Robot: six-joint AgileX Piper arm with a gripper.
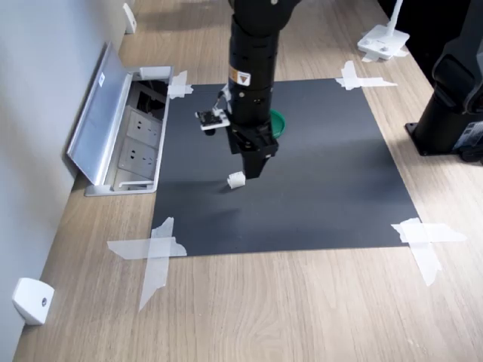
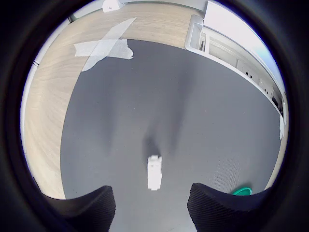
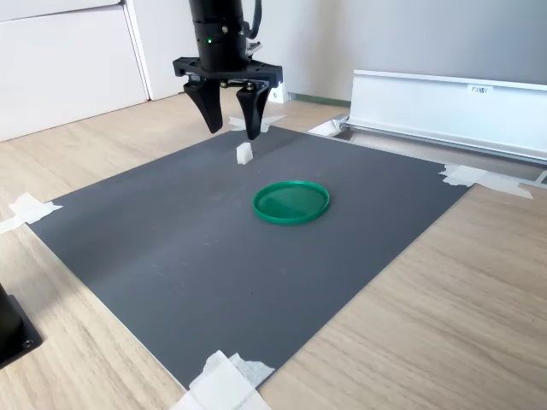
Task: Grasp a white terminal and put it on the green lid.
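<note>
The white terminal is a tiny block lying on the dark mat. My gripper hangs pointing down, open, just above and beside the terminal without touching it. In the wrist view the terminal lies between and slightly ahead of the two dark fingertips, with nothing held. The green lid lies flat on the mat, a short way from the terminal. In the first exterior view the arm hides most of the green lid, and only its edge shows in the wrist view.
An open socket box with a metal flap borders the mat on the first exterior view's left. A white wedge bracket sits near the front left, a white base with stem at the back right, a black stand at the right. Tape holds the corners.
</note>
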